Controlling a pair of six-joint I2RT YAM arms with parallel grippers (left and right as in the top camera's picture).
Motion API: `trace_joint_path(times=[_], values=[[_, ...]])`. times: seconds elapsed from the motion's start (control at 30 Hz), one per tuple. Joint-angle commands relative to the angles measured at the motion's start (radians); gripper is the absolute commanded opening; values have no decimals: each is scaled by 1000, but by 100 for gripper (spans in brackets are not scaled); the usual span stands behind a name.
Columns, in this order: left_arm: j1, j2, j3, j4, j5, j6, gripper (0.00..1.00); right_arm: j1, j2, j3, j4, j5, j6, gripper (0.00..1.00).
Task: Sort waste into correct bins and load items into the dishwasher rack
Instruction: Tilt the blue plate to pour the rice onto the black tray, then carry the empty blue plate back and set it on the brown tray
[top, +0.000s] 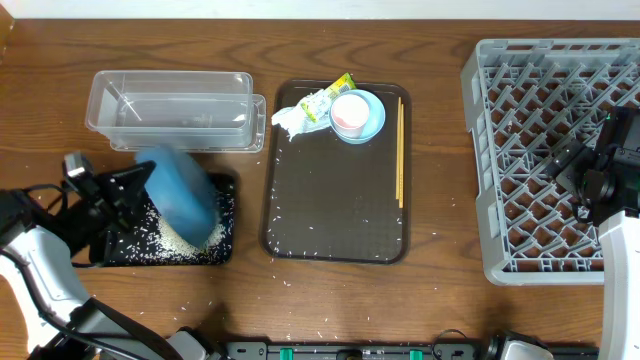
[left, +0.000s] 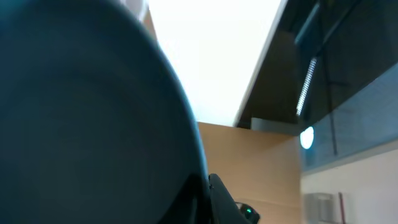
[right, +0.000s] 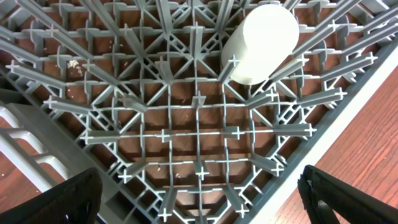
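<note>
We clamp the dish (top: 182, 195) in our left gripper (top: 138, 187), tilted over the black tray (top: 226, 216) so the rice (top: 160, 238) slides off. Our right gripper (top: 578, 183) hovers, jaws apart, above the rack (top: 520, 120).

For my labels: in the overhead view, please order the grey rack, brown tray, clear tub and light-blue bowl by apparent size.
Largest to smallest:
1. grey rack, though cropped
2. brown tray
3. clear tub
4. light-blue bowl

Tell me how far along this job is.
Done: white cup sits in the rack. In hand: left gripper holds the dish tilted over the black tray, where rice lies. Left: tissue, wrapper, pink cup, bowl, chopsticks on the brown tray.
</note>
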Motion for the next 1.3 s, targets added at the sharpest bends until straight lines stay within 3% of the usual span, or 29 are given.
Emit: trace_joint_path(times=[0.0, 0.2, 0.27, 0.53, 0.73, 0.97, 1.27], values=[[9, -19, 6, -35, 15, 48, 6, -11, -6, 0, -1, 17, -6, 99], [-11, -58, 6, -157, 69, 102, 6, -11, -6, 0, -1, 17, -6, 99], [-26, -94, 6, -139, 67, 163, 6, -11, -6, 0, -1, 17, -6, 99], [-158, -321, 14, -162, 61, 166, 6, -11, -6, 0, -1, 17, -6, 99], [-350, -495, 55, -134, -225, -19, 6, -11, -6, 0, -1, 17, -6, 99], [-687, -645, 56, 114, -504, -347, 6, -11, -6, 0, -1, 17, -6, 99], [-1204, -597, 56, 237, -968, -388, 6, -11, -6, 0, -1, 17, -6, 99]])
